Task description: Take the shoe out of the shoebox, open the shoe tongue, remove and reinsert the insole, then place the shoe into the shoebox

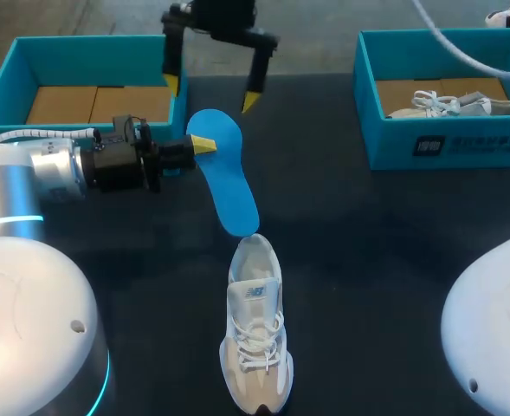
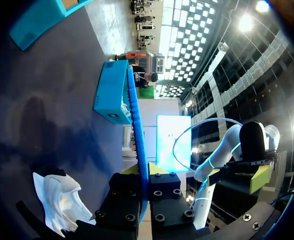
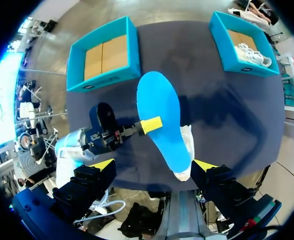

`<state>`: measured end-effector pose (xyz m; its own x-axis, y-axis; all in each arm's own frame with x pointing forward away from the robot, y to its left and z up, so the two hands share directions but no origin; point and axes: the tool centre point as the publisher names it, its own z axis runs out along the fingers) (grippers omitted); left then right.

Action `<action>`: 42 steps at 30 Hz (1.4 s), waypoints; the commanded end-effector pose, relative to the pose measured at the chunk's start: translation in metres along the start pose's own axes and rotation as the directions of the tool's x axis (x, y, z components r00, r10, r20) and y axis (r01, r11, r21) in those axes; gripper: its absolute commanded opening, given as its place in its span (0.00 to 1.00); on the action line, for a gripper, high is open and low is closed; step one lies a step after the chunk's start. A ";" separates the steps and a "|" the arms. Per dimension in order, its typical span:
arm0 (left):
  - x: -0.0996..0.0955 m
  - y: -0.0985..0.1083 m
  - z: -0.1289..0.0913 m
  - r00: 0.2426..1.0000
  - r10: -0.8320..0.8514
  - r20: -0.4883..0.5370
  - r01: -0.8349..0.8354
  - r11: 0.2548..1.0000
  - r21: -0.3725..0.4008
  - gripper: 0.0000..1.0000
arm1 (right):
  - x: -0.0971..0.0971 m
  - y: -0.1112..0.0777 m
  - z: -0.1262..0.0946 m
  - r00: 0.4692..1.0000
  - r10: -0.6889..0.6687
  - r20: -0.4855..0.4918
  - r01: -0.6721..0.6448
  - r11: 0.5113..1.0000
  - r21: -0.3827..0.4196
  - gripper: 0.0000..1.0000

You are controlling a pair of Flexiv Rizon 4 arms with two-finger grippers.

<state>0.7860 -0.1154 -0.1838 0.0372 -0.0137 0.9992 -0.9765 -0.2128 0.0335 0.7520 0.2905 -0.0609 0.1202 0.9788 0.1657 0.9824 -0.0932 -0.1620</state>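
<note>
A blue insole (image 1: 226,178) hangs above the dark table, and my left gripper (image 1: 203,145) is shut on its edge near the wide end. In the left wrist view the insole (image 2: 138,135) runs edge-on out from between my fingers. The white and beige shoe (image 1: 256,338) stands on the table just below the insole's narrow end, its tongue lying flat. My right gripper (image 1: 213,91) hovers open above the insole's far end, holding nothing. From the right wrist the insole (image 3: 164,120) lies ahead of my right gripper (image 3: 153,165), and the shoe (image 3: 187,145) peeks out beneath it.
An open teal shoebox (image 1: 12,82) with a bare cardboard floor stands at the back left. A second teal shoebox (image 1: 428,143) at the back right holds another pale shoe (image 1: 458,104).
</note>
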 end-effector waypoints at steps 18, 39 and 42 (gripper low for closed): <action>0.000 0.001 -0.002 1.000 -0.001 0.002 0.001 1.000 -0.001 0.00 | 0.022 -0.007 0.014 0.998 0.036 -0.046 -0.038 0.998 -0.041 1.00; 0.000 0.001 -0.002 1.000 -0.001 0.002 0.001 1.000 -0.001 0.00 | -0.034 -0.003 0.023 0.785 0.076 -0.614 -0.053 0.997 0.055 1.00; 0.000 0.001 -0.002 1.000 -0.001 0.002 0.001 1.000 -0.001 0.00 | -0.038 -0.002 0.027 0.743 0.071 -0.666 -0.045 0.997 0.056 1.00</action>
<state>0.7861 -0.1153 -0.1838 0.0372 -0.0130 0.9992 -0.9764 -0.2134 0.0336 0.7454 0.2746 -0.0830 0.2198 0.8741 0.4332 0.9660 -0.1330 -0.2219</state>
